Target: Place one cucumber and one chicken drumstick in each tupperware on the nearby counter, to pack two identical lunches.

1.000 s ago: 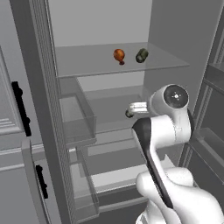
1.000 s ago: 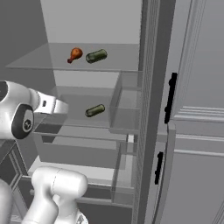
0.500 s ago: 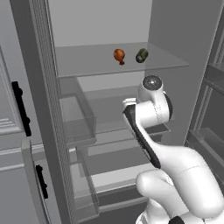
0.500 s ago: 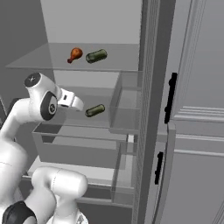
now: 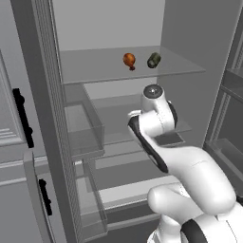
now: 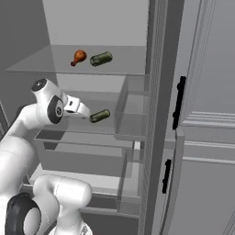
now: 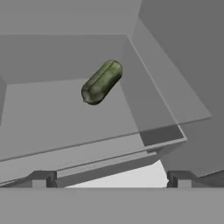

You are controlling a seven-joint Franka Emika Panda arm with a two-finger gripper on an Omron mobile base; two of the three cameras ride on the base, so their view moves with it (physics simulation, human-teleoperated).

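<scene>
Inside the open fridge, a chicken drumstick (image 5: 129,60) (image 6: 79,57) and a dark green cucumber (image 5: 153,60) (image 6: 101,58) lie side by side on the upper glass shelf. A second cucumber (image 6: 99,115) (image 7: 102,82) lies on the middle shelf. My gripper (image 6: 85,113) (image 7: 111,180) is open just short of this lower cucumber, at shelf height, with nothing between its fingers. In the hand view the cucumber lies ahead, above the fingertips (image 7: 43,179). The tupperware and the counter are out of view.
Glass shelves (image 5: 180,69) span the fridge, with a lower shelf edge (image 7: 109,144) close under the hand. A clear bin (image 5: 88,130) (image 6: 133,114) hangs beside the shelves. Grey cabinet fronts with black handles (image 6: 178,103) (image 5: 23,116) flank the fridge.
The arm has swung forward into the fridge, carrying the hand up to the middle shelf close to the lower cucumber. The food has not moved and the jaws stay wide.
</scene>
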